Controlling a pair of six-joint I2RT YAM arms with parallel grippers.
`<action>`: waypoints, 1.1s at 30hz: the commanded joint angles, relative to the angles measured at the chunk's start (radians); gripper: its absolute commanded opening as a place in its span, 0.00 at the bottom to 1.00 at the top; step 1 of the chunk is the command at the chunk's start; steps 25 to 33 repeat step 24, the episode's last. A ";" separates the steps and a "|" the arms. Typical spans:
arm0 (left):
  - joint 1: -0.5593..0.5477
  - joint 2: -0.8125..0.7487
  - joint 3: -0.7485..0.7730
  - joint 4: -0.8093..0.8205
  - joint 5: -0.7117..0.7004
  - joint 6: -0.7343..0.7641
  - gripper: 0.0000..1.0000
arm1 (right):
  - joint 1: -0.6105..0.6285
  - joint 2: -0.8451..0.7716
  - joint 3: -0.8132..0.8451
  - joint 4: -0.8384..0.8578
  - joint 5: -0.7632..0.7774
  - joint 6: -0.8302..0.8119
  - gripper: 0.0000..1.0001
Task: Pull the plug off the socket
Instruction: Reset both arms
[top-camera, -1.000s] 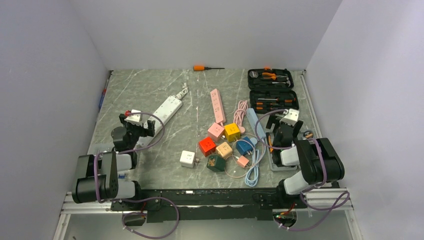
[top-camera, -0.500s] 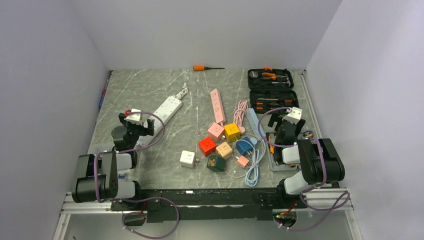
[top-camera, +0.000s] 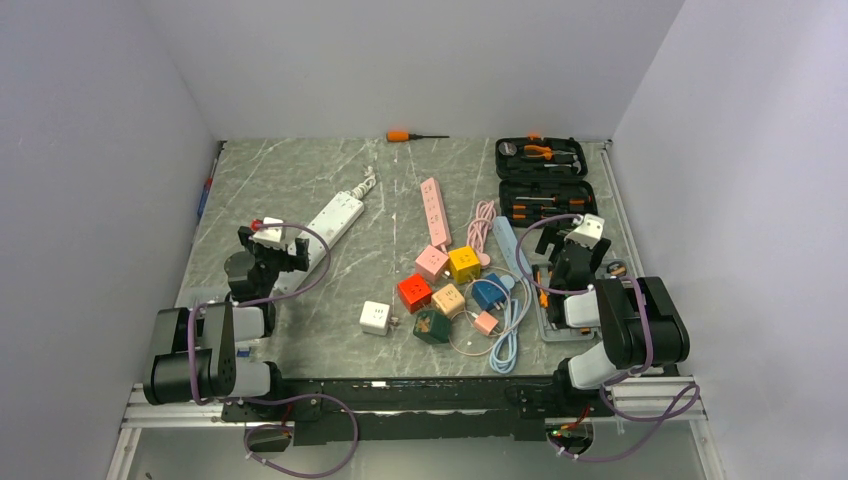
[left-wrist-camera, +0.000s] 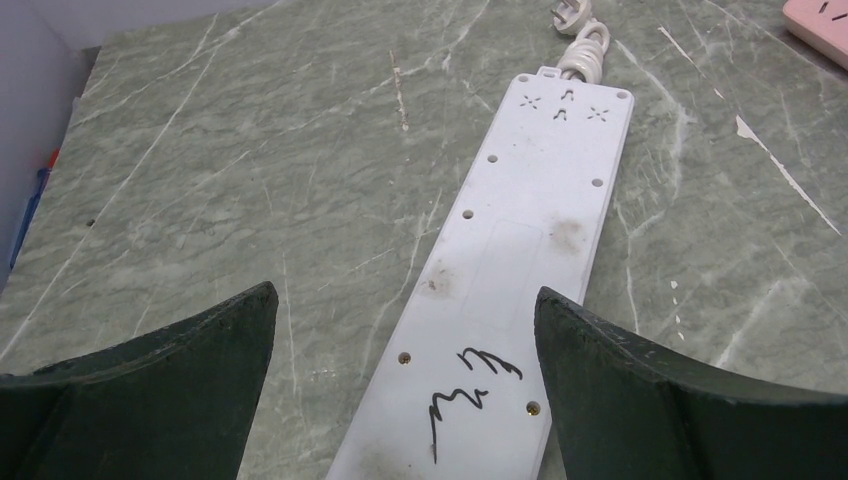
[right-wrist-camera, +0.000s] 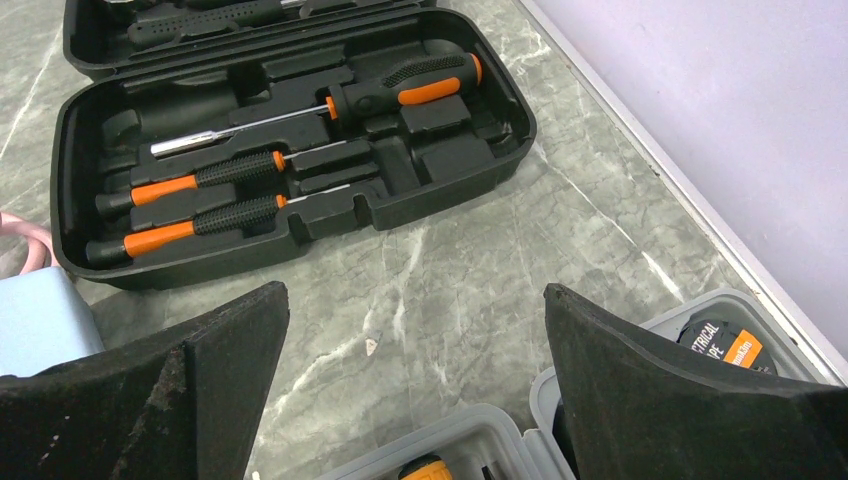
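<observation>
A cluster of coloured cube sockets lies mid-table: pink (top-camera: 432, 262), yellow (top-camera: 464, 264), red (top-camera: 414, 292), blue (top-camera: 490, 293) and others, with a pale blue cable (top-camera: 508, 340) looped among them. From above I cannot make out which plug sits in which socket. My left gripper (top-camera: 272, 245) (left-wrist-camera: 405, 300) stands open low over a white power strip (top-camera: 330, 228) (left-wrist-camera: 520, 260) that lies face down, with its own plug (left-wrist-camera: 570, 12) loose at the far end. At the right, my right gripper (top-camera: 572, 245) (right-wrist-camera: 415, 295) hangs open over bare table, holding nothing.
An open black tool case (top-camera: 542, 178) (right-wrist-camera: 290, 130) with orange-handled screwdrivers lies beyond the right gripper. A grey plastic box (right-wrist-camera: 600, 400) sits right under it. A pink power strip (top-camera: 434, 212), a light blue strip (top-camera: 510, 245) and a loose orange screwdriver (top-camera: 400, 135) lie further back.
The right wrist has turned and shifted slightly to the right. The left arm and the things on the table have not moved.
</observation>
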 joint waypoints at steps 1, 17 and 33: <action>-0.006 0.000 0.024 0.032 -0.015 0.003 0.99 | -0.003 -0.021 -0.003 0.046 -0.006 0.014 1.00; -0.026 -0.001 0.024 0.032 -0.049 0.016 0.99 | -0.003 -0.021 -0.003 0.046 -0.006 0.014 1.00; -0.029 -0.006 0.016 0.043 -0.058 0.010 0.99 | -0.001 -0.021 -0.003 0.046 -0.006 0.014 1.00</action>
